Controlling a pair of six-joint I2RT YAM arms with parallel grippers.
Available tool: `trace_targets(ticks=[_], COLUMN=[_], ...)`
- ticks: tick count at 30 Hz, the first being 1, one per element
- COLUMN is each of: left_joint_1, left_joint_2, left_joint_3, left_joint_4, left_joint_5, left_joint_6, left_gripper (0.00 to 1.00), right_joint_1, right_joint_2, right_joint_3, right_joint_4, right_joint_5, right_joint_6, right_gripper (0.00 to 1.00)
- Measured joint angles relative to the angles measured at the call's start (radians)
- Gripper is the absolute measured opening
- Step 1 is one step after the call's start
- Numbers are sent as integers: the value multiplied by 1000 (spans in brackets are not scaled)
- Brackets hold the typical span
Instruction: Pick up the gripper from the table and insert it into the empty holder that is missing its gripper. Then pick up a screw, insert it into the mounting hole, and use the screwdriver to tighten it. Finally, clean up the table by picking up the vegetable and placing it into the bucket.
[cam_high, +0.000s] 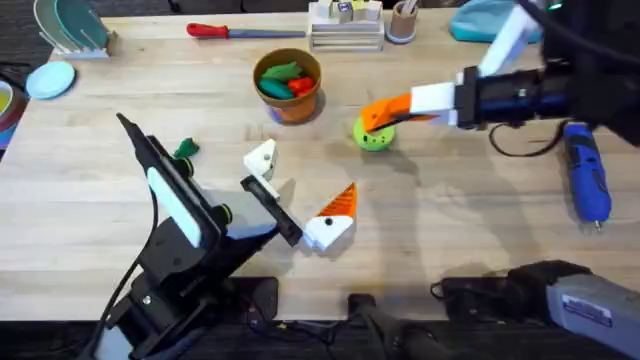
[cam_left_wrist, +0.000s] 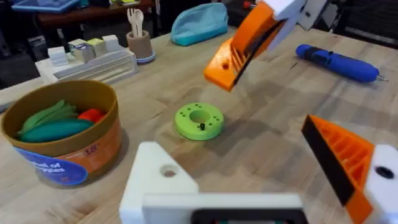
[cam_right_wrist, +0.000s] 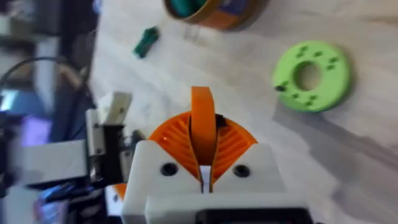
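Right gripper (cam_right_wrist: 203, 127), white with orange ribbed pads, was closed on the small loose orange plastic wedge-shaped fingertip (cam_right_wrist: 202, 115), which stood edge-on between the pads. In the overhead view this gripper (cam_high: 380, 112) hung above the flat bright green ring disc (cam_high: 374, 136) dotted with small holes, just beside the round orange-brown bucket (cam_high: 288, 88). The bucket held a light-green pod, a teal piece and a red toy vegetable. The left gripper (cam_high: 300, 188) lay low over the pale wooden worktop (cam_high: 470, 230) with its fingers spread wide. One finger carried a ribbed orange tip (cam_left_wrist: 345, 165); the other was the bare white angular plastic holder (cam_high: 262, 158) with a round mounting hole in its flat face, well apart from the held fingertip. The small dark green leafy toy vegetable (cam_high: 184, 150) lay on the worktop near the left arm, apart from the bucket. The chunky bright blue cylindrical screwdriver (cam_high: 587, 175) with its thin metal bit lay by the worktop's right edge.
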Motion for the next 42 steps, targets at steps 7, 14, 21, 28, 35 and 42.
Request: trace_targets(ticks=[7, 14, 21, 28, 35, 42], left_joint_1=[0, 0, 0, 0, 0, 1], left_joint_2=[0, 0, 0, 0, 0, 0], left_joint_3=[0, 0, 0, 0, 0, 0], left_joint_4=[0, 2, 5, 7, 10, 10], left_joint_5=[0, 27, 55, 87, 110, 112], left_joint_6=[0, 0, 0, 0, 0, 0], left_gripper=[993, 993, 993, 993, 993, 993], right_joint_1=[53, 137, 196, 226, 250, 281], right_joint_2=[179, 301, 407, 435, 435, 435], right_joint_3=[0, 0, 1, 1, 1, 1], right_joint_4=[153, 401, 404, 411, 415, 516], right_joint_5=[-293, -468, -539, -582, -590, -585], right_joint_6=[61, 203, 274, 290, 296, 326], right_gripper=[46, 37, 29, 22, 18, 15])
